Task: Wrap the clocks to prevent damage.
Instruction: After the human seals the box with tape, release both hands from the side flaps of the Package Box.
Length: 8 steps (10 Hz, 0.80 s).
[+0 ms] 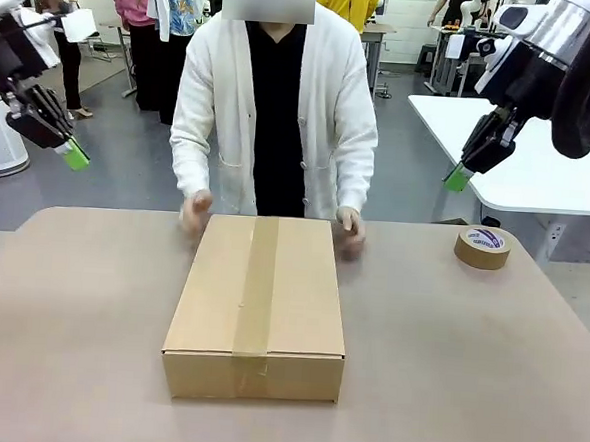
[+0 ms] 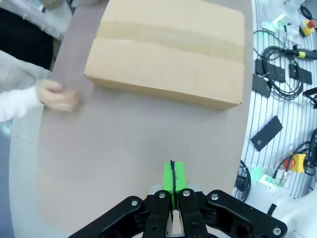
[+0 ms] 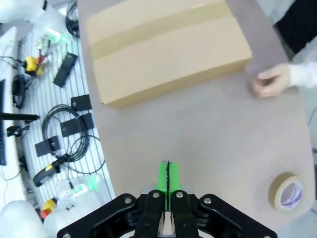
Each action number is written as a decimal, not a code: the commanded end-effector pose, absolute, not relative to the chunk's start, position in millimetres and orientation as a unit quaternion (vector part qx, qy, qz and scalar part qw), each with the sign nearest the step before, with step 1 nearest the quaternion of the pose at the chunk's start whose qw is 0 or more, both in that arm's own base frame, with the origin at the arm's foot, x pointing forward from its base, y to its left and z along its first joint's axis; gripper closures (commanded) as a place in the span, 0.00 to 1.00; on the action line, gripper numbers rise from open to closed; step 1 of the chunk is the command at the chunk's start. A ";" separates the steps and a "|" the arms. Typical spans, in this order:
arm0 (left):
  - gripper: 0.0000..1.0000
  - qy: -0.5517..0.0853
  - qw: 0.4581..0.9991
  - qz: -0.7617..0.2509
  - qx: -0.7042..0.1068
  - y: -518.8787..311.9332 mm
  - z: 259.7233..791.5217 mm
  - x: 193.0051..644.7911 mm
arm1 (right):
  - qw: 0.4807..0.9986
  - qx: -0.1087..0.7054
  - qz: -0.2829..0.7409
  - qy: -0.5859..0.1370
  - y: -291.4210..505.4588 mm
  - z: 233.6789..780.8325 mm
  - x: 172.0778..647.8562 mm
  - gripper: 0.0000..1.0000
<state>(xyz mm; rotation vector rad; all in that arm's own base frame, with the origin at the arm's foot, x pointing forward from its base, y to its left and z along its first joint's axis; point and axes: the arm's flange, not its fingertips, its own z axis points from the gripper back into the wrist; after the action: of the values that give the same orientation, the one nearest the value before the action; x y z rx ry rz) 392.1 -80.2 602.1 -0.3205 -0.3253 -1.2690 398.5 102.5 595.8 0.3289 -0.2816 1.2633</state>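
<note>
Packing looks finished: taped cardboard box [image 1: 258, 309] sits on the surface [image 1: 467, 352], person's hands [image 1: 196, 211] behind it. I keep left claw [image 1: 75, 154] and right claw [image 1: 458, 178] clenched, empty, awaiting handover.

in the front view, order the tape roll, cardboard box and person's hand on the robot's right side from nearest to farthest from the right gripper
From the right gripper, raised at upper right:
1. Tape roll, on the table just below it, at the right.
2. Person's hand, at the box's far right corner.
3. Cardboard box, taped shut at the table's middle.
</note>
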 end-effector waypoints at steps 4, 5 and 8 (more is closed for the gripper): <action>1.00 -0.143 0.784 -0.587 -0.142 -86.0 596.4 399.1 | 0.791 0.152 0.580 -0.119 102.7 590.0 405.0 0.99; 1.00 -0.143 0.784 -0.587 -0.142 -86.0 596.4 399.1 | 0.791 0.152 0.580 -0.119 102.7 590.0 405.0 0.99; 1.00 -0.143 0.784 -0.587 -0.142 -86.0 596.4 399.1 | 0.791 0.152 0.580 -0.119 102.7 590.0 405.0 0.99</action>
<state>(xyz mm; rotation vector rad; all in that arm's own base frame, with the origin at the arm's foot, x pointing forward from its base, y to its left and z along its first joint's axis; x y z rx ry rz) 398.0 -85.3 594.0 -0.3238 -0.3116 -1.2806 402.9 102.1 588.8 0.3449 -0.2664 1.2603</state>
